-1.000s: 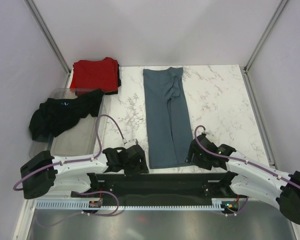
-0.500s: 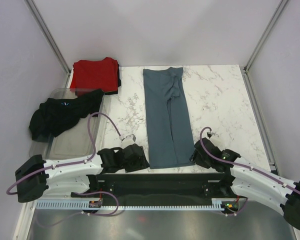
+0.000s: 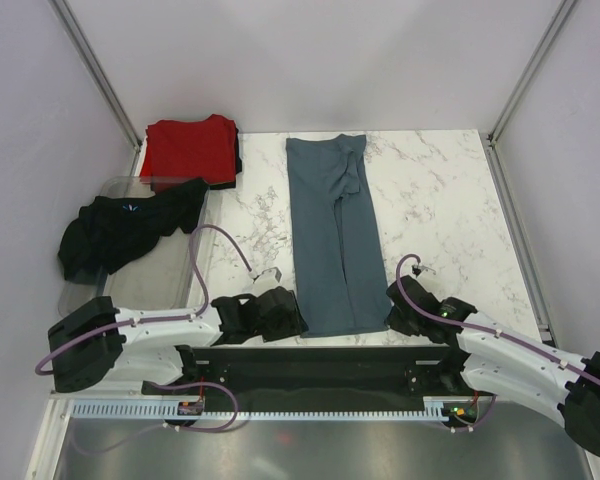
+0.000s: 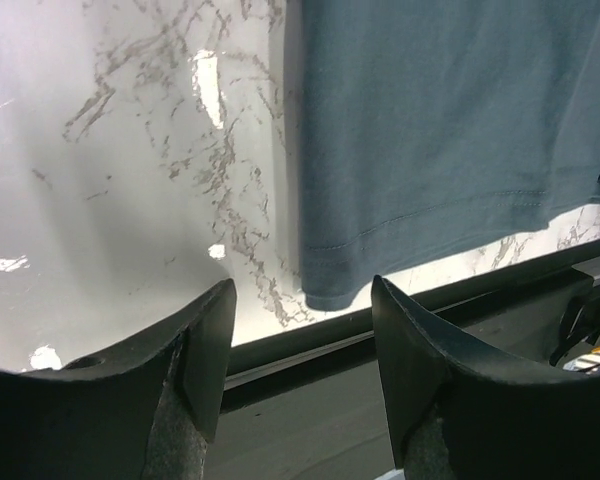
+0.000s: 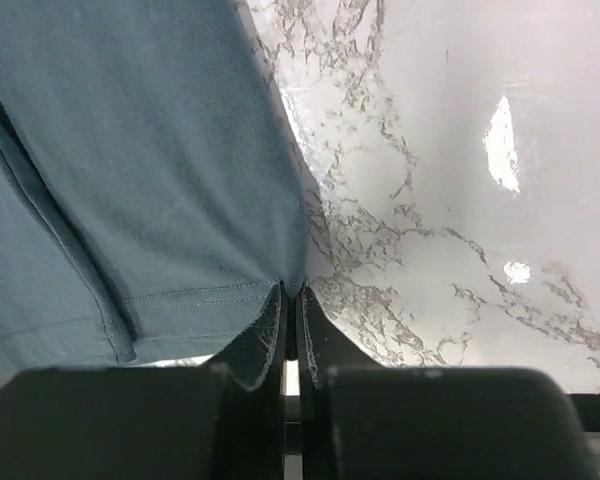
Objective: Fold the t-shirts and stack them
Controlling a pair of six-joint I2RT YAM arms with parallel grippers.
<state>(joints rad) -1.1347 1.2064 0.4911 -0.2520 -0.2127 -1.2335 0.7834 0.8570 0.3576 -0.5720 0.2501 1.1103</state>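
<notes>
Worktop (image 3: 430, 200) carries the slate blue-grey trousers (image 3: 330, 240) flat mid-frame; left fingers (image 4: 195, 350) released beside their lower-left hem corner, right fingers (image 5: 260, 345) clenched on the lower-right corner.

Ahead and left of our left gripper (image 4: 300, 300), with its fingers spread, we have bare marble table (image 4: 130, 150) to pass over. The slate blue-grey trousers cover the surface ahead and right of it. Farther left, the clear tray (image 3: 195, 262) walls us in. Right of our right gripper (image 5: 290, 292) the marble is bare.
</notes>
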